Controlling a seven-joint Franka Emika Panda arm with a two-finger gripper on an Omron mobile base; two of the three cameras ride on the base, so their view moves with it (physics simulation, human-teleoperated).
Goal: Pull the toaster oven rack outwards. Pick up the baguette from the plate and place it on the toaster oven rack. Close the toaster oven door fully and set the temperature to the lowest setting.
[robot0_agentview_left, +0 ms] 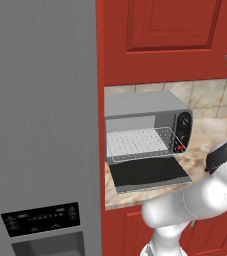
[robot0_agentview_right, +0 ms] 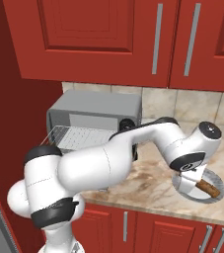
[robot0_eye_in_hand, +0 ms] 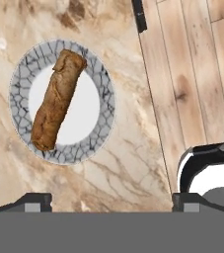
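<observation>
Gripper above plate w/ jaws spread wide, empty. Baguette lies diagonally on plate, on the counter. Beyond: toaster oven, door down, rack pulled out. Step: baguette pick-up; next needs descent, jaws astride loaf.

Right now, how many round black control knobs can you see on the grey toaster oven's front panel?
2: upper round black knob and lower round black knob, stacked on the grey-silver toaster oven control panel, above its red button. The arm hides that panel in the right base view.
</observation>
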